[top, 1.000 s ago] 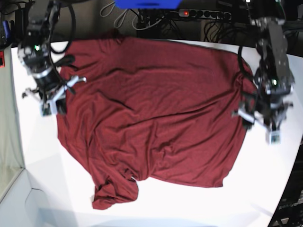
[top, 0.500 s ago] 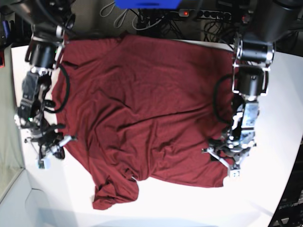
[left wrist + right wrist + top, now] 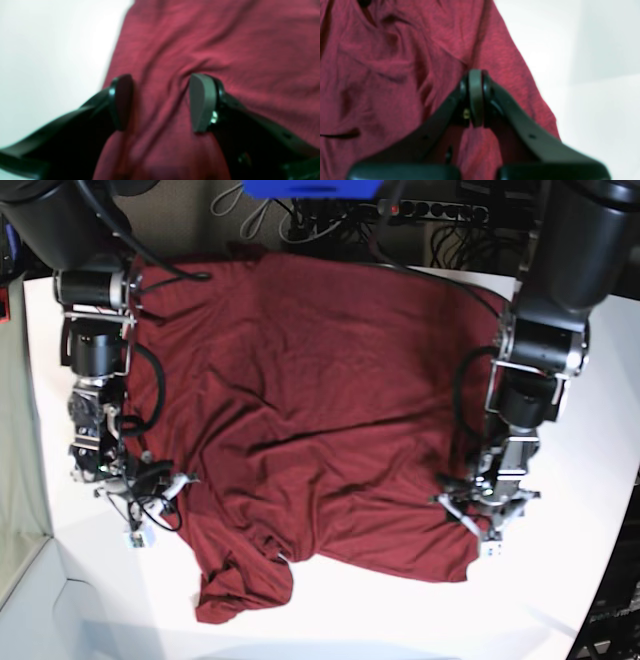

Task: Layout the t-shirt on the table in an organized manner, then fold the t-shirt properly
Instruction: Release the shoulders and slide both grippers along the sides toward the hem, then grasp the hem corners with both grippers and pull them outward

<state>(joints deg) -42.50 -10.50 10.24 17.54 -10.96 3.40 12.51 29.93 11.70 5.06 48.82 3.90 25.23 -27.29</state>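
Base view shows the laying-out step: the spread left pincer [image 3: 160, 101] straddles the soft maroon knit t-shirt [image 3: 320, 410] near its edge on the white table [image 3: 560, 580] and, by my reading, should pinch next, while the right pincer [image 3: 475, 100] sits pressed together, whether on cloth I cannot tell.

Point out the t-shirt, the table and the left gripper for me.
t-shirt [image 3: 330, 400], base view, middle of the fabric.
table [image 3: 400, 610], base view, bare white surface near the front.
left gripper [image 3: 160, 100], left wrist view, gap between its open fingertips.
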